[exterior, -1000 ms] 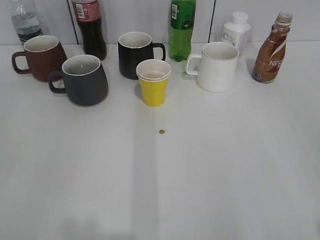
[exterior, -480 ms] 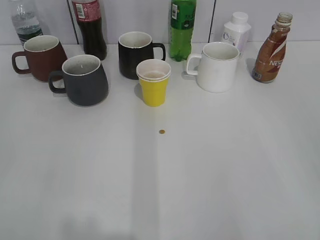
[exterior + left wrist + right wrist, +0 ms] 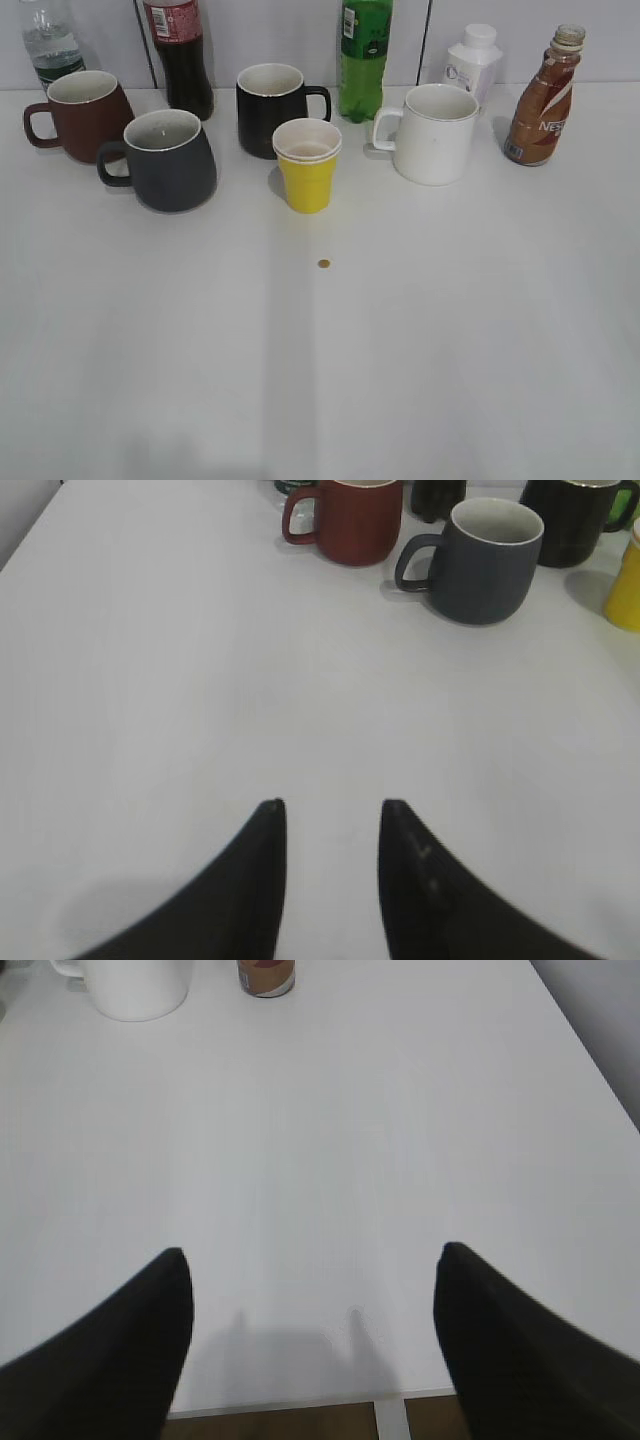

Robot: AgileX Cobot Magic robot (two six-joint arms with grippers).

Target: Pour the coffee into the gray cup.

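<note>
The coffee bottle point(image 3: 542, 100), curvy and brown with white lettering, stands capped at the back right; its base shows at the top of the right wrist view point(image 3: 266, 977). The gray cup point(image 3: 170, 160) stands at the back left, handle to the left, and shows in the left wrist view point(image 3: 487, 548). My left gripper point(image 3: 331, 805) is open and empty over bare table, well short of the cups. My right gripper point(image 3: 312, 1252) is wide open and empty near the table's front edge. Neither gripper shows in the exterior view.
In the back row stand a reddish-brown mug point(image 3: 82, 113), a cola bottle point(image 3: 179, 55), a black mug point(image 3: 272, 107), a yellow paper cup point(image 3: 307, 165), a green bottle point(image 3: 363, 55), a white mug point(image 3: 433, 133) and a white jar point(image 3: 472, 60). A small yellow dot point(image 3: 323, 264) lies mid-table.
</note>
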